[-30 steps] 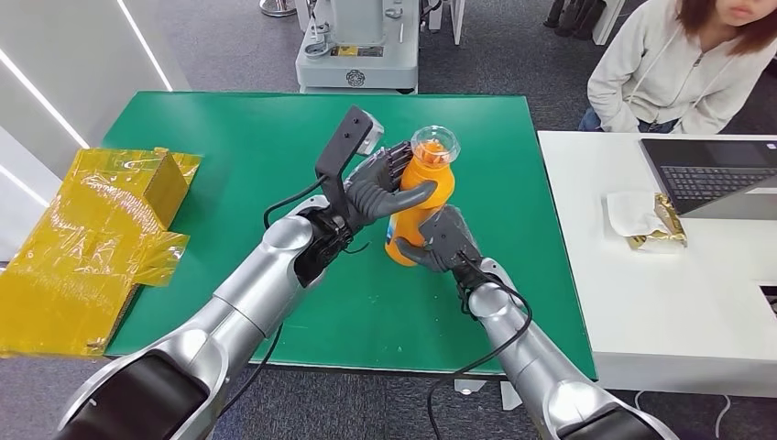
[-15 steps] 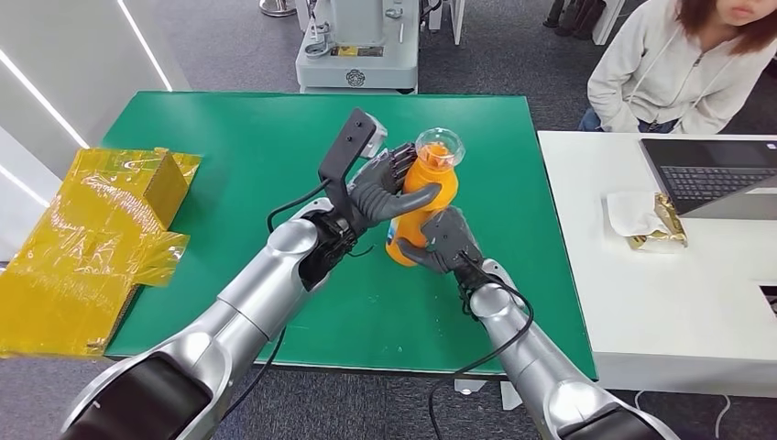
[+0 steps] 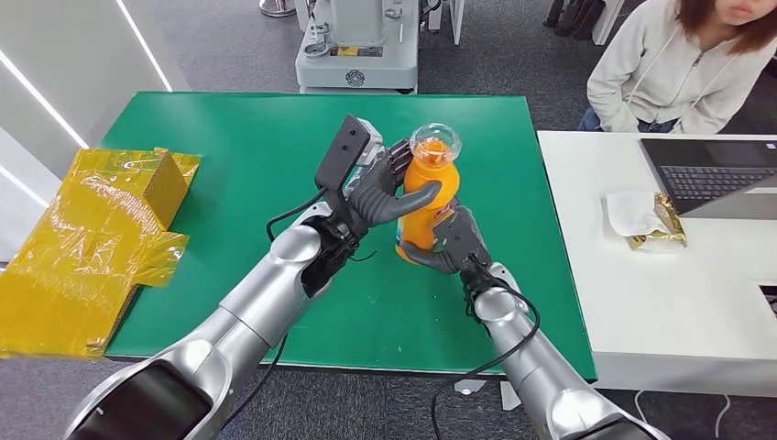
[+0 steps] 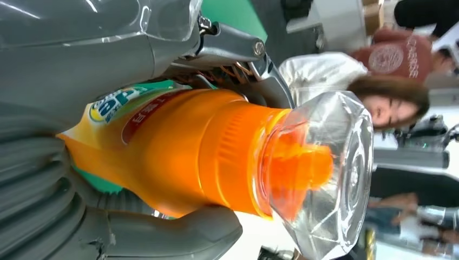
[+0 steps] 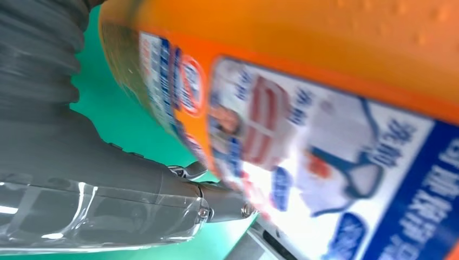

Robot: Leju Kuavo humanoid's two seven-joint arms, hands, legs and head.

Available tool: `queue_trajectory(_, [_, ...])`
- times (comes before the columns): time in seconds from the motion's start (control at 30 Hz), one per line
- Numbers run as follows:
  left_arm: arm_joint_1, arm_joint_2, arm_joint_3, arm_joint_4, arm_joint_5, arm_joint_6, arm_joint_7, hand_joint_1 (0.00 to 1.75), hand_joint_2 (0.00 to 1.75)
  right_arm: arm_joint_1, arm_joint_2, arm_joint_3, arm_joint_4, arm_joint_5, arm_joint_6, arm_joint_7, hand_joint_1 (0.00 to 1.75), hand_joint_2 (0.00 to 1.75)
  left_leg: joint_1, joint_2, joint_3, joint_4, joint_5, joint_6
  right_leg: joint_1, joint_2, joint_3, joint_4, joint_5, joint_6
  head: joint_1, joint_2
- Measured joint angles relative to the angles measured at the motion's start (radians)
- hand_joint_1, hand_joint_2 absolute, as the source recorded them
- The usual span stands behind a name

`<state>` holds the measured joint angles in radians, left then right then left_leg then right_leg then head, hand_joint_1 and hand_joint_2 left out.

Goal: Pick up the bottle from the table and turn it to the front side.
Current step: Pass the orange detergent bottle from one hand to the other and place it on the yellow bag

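The orange bottle stood upright above the middle of the green counter, lifted clear of its surface and gripped by the robot's left hand while the right hand let go. The left hand was wrapped around the upper body of the bottle, thumb across the near side and darker fingers curled around the far side, just under the clear domed cap. The right hand was releasing the lower part of the bottle on the right, its fingers opening near the base. In the left wrist view the bottle's orange spout showed inside the transparent cap, with part of a green and yellow label near the hand. In the right wrist view a blue and white printed label faced the camera, blurred. A yellow wrapped package lay over the counter's left edge. A person in a pale hoodie sat beyond a white counter carrying a laptop.
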<state>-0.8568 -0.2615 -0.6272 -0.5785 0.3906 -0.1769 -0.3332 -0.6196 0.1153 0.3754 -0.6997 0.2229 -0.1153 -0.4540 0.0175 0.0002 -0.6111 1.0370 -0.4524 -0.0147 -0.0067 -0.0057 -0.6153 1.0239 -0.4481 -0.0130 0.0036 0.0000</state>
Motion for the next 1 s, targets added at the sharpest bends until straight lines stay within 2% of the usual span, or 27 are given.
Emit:
queue_trajectory(0.37, [0.012, 0.056, 0.011, -0.004, -0.011, 0.012, -0.039, 1.75, 1.75, 0.135, -0.049, -0.012, -0.223, -0.031, 0.027, -0.011, 0.00, 1.75, 0.000, 0.000, 0.000, 0.000, 0.000, 0.000, 0.000, 0.000, 0.000, 0.000, 0.000, 0.000, 0.000, 0.000])
queue_trajectory(0.6, [0.015, 0.072, 0.022, -0.004, -0.026, 0.030, -0.047, 1.75, 1.75, 0.188, -0.072, -0.010, -0.311, -0.042, 0.021, -0.012, 0.00, 1.75, 0.000, 0.000, 0.000, 0.000, 0.000, 0.000, 0.000, 0.000, 0.000, 0.000, 0.000, 0.000, 0.000, 0.000])
queue_trajectory(0.8, [0.014, 0.096, 0.040, -0.001, -0.062, 0.096, -0.084, 1.75, 1.75, 0.251, -0.090, 0.005, -0.405, -0.047, 0.015, -0.017, 0.00, 1.75, 0.000, 0.000, 0.000, 0.000, 0.000, 0.000, 0.000, 0.000, 0.000, 0.000, 0.000, 0.000, 0.000, 0.000])
queue_trajectory(1.0, [0.003, 0.130, 0.052, 0.008, -0.186, 0.259, -0.166, 1.75, 1.75, 0.332, -0.112, 0.034, -0.536, -0.031, 0.008, -0.012, 0.00, 1.75, 0.000, 0.000, 0.000, -0.001, 0.000, 0.000, 0.000, 0.000, 0.000, 0.000, 0.000, 0.000, 0.000, 0.000])
